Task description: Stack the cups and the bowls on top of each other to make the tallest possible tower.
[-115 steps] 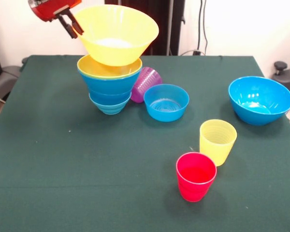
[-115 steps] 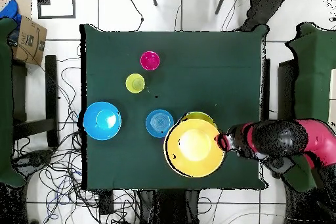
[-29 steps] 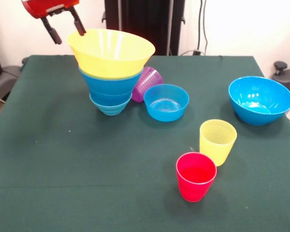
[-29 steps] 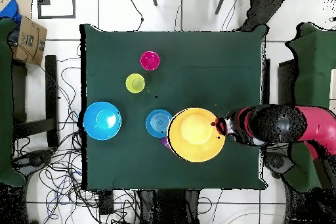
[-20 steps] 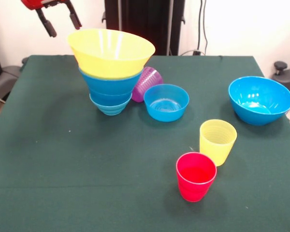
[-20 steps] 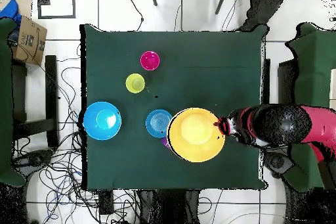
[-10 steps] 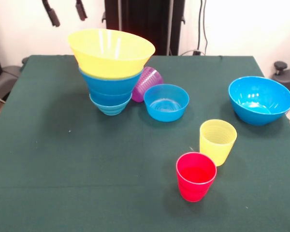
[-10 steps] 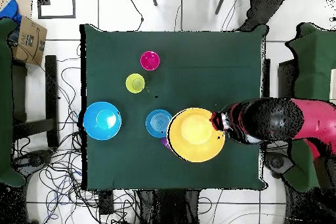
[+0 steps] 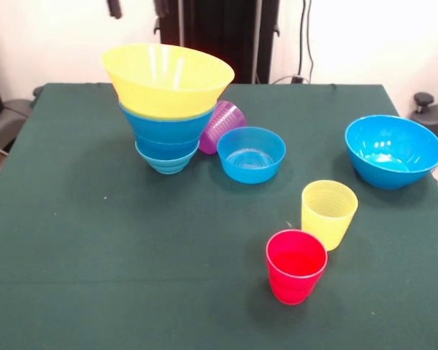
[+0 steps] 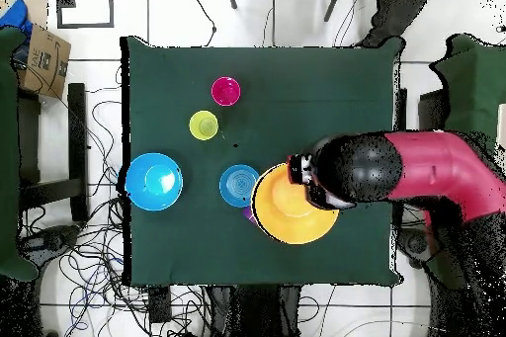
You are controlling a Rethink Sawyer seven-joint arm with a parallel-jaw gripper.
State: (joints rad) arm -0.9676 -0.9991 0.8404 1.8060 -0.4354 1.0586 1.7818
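The tower stands at the back left of the green table: a very large yellow bowl on top, a large blue bowl under it, a small blue bowl lowest. A purple cup lies on its side against the tower. A small blue bowl, a large blue bowl, a yellow cup and a red cup stand apart. My gripper is open and empty above the tower, only its tips showing. In the overhead view it hangs over the yellow bowl. No green bowl or cup shows.
The red arm reaches in over the table's right edge in the overhead view. A cardboard box and loose cables lie on the floor to the left. Dark chairs stand beside the table.
The gripper let the yellow bowl settle on the tower, opened, rose to the picture's top edge and shifted over the bowl. The tower has stayed still.
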